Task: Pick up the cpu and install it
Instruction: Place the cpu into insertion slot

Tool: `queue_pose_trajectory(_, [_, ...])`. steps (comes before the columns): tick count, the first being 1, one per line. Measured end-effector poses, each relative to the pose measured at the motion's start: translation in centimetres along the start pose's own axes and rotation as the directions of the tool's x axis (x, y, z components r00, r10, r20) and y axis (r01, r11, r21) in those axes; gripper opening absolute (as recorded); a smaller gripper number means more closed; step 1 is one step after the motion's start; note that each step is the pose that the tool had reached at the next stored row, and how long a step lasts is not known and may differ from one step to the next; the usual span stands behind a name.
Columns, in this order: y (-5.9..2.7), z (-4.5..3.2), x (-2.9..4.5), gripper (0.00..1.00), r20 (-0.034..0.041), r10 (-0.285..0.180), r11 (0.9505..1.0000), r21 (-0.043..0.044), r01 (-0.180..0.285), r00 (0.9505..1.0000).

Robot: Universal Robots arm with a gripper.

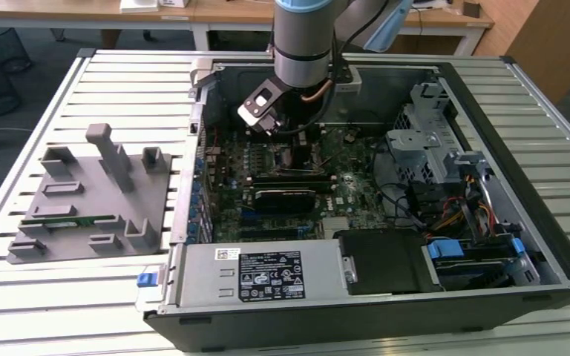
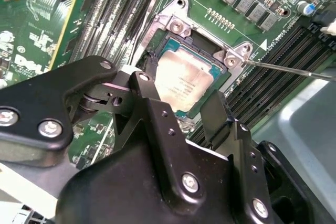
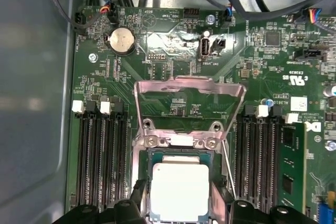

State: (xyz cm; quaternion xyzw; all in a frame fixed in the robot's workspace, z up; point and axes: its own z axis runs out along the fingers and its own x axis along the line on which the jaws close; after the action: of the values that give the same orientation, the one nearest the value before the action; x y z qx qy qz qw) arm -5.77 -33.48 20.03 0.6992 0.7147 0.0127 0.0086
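The cpu, a flat silver square with a thin pale edge, lies level in the motherboard socket. In the first wrist view the cpu sits between two banks of memory slots. My gripper hangs right over it, its black fingers one on each side of the chip and closed on its edges. In the exterior view my arm reaches down into the open computer case, over the green motherboard.
The socket's metal load plate stands raised, and its thin lever juts out sideways. A green memory stick is seated beside the socket. A grey fixture tray lies at the exterior view's left. Cables and a drive cage crowd the case's right.
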Motion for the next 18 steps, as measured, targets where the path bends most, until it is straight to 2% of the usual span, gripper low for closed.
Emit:
queue_pose_trajectory(2, [0.01, -0.22, 0.01, 0.59, 0.0050, 0.000, 1.0000, 0.0001, 0.000, 1.0000])
queue_pose_trajectory(3, [0.01, -0.31, 0.01, 0.53, 0.0082, 0.000, 1.0000, 0.0001, 0.000, 1.0000])
queue_pose_trajectory(4, [0.01, -0.38, 0.01, 0.53, 0.0113, 0.000, 1.0000, 0.0002, 0.000, 0.9999])
queue_pose_trajectory(6, [0.02, -0.49, 0.00, 0.40, 0.0170, -0.001, 1.0000, 0.0004, 0.001, 0.9999])
queue_pose_trajectory(7, [0.02, -0.56, 0.00, 0.40, 0.0183, -0.001, 1.0000, 0.0005, 0.001, 0.9998])
queue_pose_trajectory(9, [0.02, -0.69, 0.00, 0.29, 0.0197, -0.001, 1.0000, 0.0004, 0.001, 0.9998])
queue_pose_trajectory(10, [0.02, -0.75, 0.01, 0.29, 0.0202, -0.001, 1.0000, 0.0005, 0.001, 0.9998])
queue_pose_trajectory(13, [0.03, -0.91, 0.01, 0.11, 0.0226, -0.001, 1.0000, 0.0005, 0.001, 0.9997])
queue_pose_trajectory(18, [0.03, -1.15, 0.00, 0.11, 0.0250, -0.001, 1.0000, 0.0007, 0.001, 0.9997])
